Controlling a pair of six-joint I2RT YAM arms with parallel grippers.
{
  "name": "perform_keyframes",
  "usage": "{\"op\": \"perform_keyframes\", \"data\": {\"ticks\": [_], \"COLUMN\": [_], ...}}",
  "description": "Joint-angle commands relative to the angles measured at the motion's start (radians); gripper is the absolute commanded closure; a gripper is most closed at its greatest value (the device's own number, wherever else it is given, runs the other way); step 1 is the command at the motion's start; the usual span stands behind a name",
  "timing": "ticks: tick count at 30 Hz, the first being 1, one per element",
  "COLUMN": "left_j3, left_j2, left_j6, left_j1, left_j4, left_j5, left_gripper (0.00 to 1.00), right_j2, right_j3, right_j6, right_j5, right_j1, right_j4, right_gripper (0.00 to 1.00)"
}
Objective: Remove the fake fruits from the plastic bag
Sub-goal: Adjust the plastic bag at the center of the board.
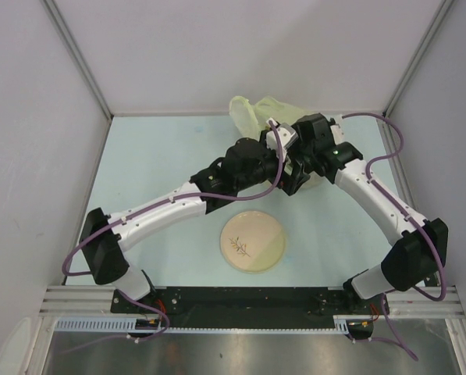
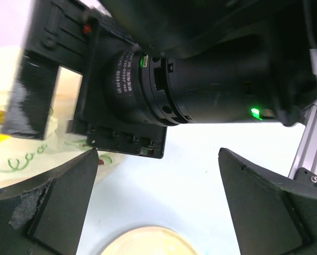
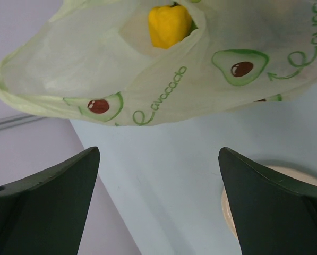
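Pale yellow-green plastic, printed with avocados, marks the plastic bag (image 1: 257, 112) lying crumpled at the far edge of the light blue table (image 1: 154, 156), close to the back wall. In the right wrist view, a yellow lumpy fruit (image 3: 169, 24) shows through a gap in the bag's folds; the bag's other contents cannot be made out. The right gripper (image 3: 158, 202) hangs just short of the bag, its jaws spread wide and holding nothing. The left gripper (image 2: 158, 207) is likewise spread and empty, facing the right arm's black wrist (image 2: 200, 79), with a corner of the bag off to its side. Nearer the arm bases, the round cream plate (image 1: 252, 241) with its sprig design sits bare, apart from the bag.
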Motion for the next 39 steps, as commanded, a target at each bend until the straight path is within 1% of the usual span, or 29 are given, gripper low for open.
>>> {"op": "perform_keyframes", "data": {"ticks": [1,5,9,15,20,25,27,28,31,35,39], "left_j3": [0.077,0.068,0.052,0.08,0.135,0.169,0.198,0.198,0.135,0.092,0.068], "left_j2": [-0.005,-0.019,-0.028,-0.023,-0.029,-0.045,-0.048,-0.052,-0.08,-0.115,-0.14], "left_j6": [0.051,0.068,0.072,0.092,0.111,0.121,0.125,0.155,0.152,0.146,0.154], "left_j1": [-0.022,-0.024,-0.027,-0.03,-0.03,-0.033,-0.033,-0.033,-0.033,-0.033,-0.033], "left_j4": [0.062,0.07,0.081,0.082,0.042,-0.027,-0.05,-0.057,-0.027,-0.034,-0.041], "left_j5": [0.004,-0.007,0.01,0.008,0.021,0.059,0.061,0.058,0.045,0.051,0.053], "left_gripper": [0.0,0.0,0.0,0.0,0.0,0.0,0.0,0.0,0.0,0.0,0.0], "right_j2": [-0.012,-0.008,-0.021,-0.059,-0.105,-0.137,-0.15,-0.154,-0.15,-0.122,-0.113], "right_j3": [0.008,0.009,0.009,0.013,0.016,0.016,0.016,0.016,0.016,0.016,0.016], "right_j6": [0.049,0.047,0.073,0.069,0.084,0.145,0.165,0.156,0.154,0.205,0.233], "right_j5": [-0.023,-0.026,-0.003,0.044,0.086,0.121,0.158,0.2,0.26,0.207,0.215], "right_j1": [-0.038,-0.035,-0.026,-0.012,0.016,0.048,0.08,0.095,0.146,0.139,0.16], "right_j4": [-0.081,-0.058,-0.093,-0.074,-0.046,-0.086,-0.077,-0.049,-0.069,-0.103,-0.113], "right_gripper": [0.0,0.0,0.0,0.0,0.0,0.0,0.0,0.0,0.0,0.0,0.0]}}
